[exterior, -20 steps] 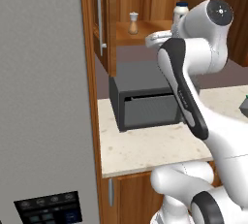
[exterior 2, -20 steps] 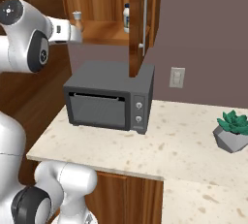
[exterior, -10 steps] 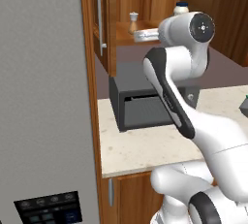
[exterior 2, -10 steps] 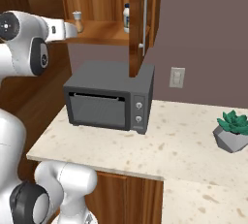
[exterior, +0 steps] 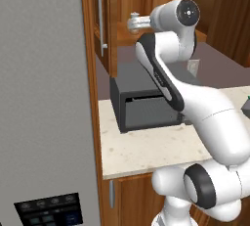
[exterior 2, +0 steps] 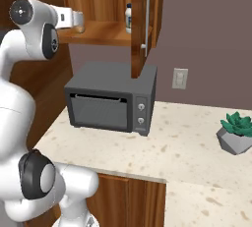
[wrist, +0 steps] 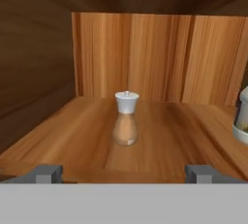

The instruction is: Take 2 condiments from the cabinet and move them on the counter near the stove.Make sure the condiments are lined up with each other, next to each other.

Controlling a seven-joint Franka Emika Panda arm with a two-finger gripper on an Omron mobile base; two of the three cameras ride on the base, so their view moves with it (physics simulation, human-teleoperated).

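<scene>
A small tan-brown shaker with a whitish top stands upright on the wooden shelf inside the cabinet, straight ahead of my gripper. Its fingertips stand wide apart at the shelf's front edge, open and holding nothing. The white jar shows partly at the right edge of the hand view, and its blue lid peeks past the open cabinet door as the jar. From the side, my gripper sits level with the shelf. The stove is out of view.
A dark microwave sits on the beige speckled counter under the cabinet. A potted succulent stands at the right. The grey refrigerator fills the left side, beside the cabinet door handle.
The arm has swung in toward the cabinet shelf, bringing the hand up to the shaker. The fingers stayed open.
</scene>
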